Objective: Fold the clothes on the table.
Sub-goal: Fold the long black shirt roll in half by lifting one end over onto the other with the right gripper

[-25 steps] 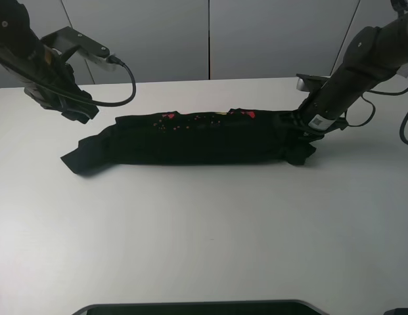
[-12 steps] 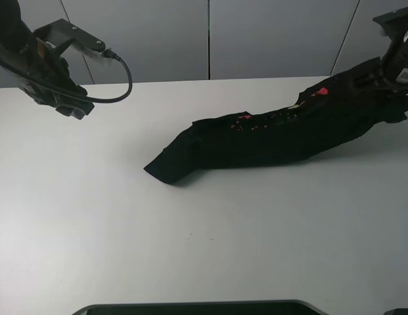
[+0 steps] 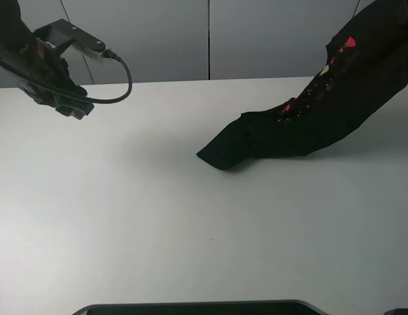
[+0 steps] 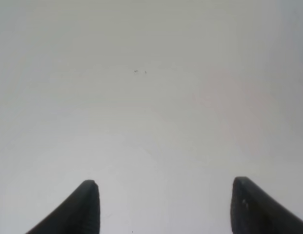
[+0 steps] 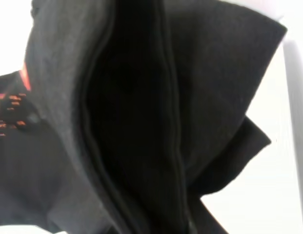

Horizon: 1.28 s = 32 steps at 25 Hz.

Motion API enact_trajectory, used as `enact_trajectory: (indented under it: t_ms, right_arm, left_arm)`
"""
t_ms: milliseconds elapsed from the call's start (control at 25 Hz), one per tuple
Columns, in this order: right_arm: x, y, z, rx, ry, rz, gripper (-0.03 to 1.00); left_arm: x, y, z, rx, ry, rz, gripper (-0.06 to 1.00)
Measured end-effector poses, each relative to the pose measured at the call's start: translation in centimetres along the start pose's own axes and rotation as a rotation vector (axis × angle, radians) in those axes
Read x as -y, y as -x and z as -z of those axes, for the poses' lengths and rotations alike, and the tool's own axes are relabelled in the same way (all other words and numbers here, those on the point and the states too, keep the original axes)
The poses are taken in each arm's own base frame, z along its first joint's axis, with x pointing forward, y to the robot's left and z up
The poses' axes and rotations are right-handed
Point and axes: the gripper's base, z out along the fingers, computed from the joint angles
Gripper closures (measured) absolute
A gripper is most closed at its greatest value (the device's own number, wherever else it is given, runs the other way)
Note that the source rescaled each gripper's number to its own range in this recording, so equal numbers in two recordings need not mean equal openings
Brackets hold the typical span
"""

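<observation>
T-shirt [image 3: 309, 118] is lifting out of its flat strip toward 2 o'clock, your right gripper clamping its end out of frame, tail dragging on table [image 3: 158, 216] right of centre, left gripper [image 3: 72, 110] idling open and empty at 10 o'clock; you're probably repositioning for the next fold.

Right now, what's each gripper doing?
Left gripper: open, empty, above the plain white table.
Right gripper: closed on the black cotton T-shirt with coloured print, one end raised.
</observation>
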Motion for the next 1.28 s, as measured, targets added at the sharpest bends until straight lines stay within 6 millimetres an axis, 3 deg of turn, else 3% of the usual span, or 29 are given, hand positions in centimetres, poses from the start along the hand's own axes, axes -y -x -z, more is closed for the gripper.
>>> enact_trajectory:
  t_ms: [200,400,720,1080,1280]
  right_arm:
    - [-1.1,0.1,-0.5,-0.002,0.113,-0.014,0.86]
    - [-2.6,0.3,-2.3,-0.032,0.214,-0.036,0.86]
    - [-9.3,0.4,-5.6,-0.092,0.342,0.056,0.86]
    - [-13.1,-2.1,-14.4,-0.287,0.402,0.000,0.86]
    - [-15.3,-4.2,-17.9,-0.380,0.536,-0.016,0.86]
  left_arm:
    - [0.0,0.0,0.0,0.000,0.000,0.000,0.20]
    - [0.0,0.0,0.0,0.000,0.000,0.000,0.20]
    - [0.0,0.0,0.0,0.000,0.000,0.000,0.20]
    - [0.0,-0.2,0.0,-0.019,-0.005,0.008,0.20]
    - [0.1,-0.2,0.0,-0.019,-0.010,0.015,0.20]
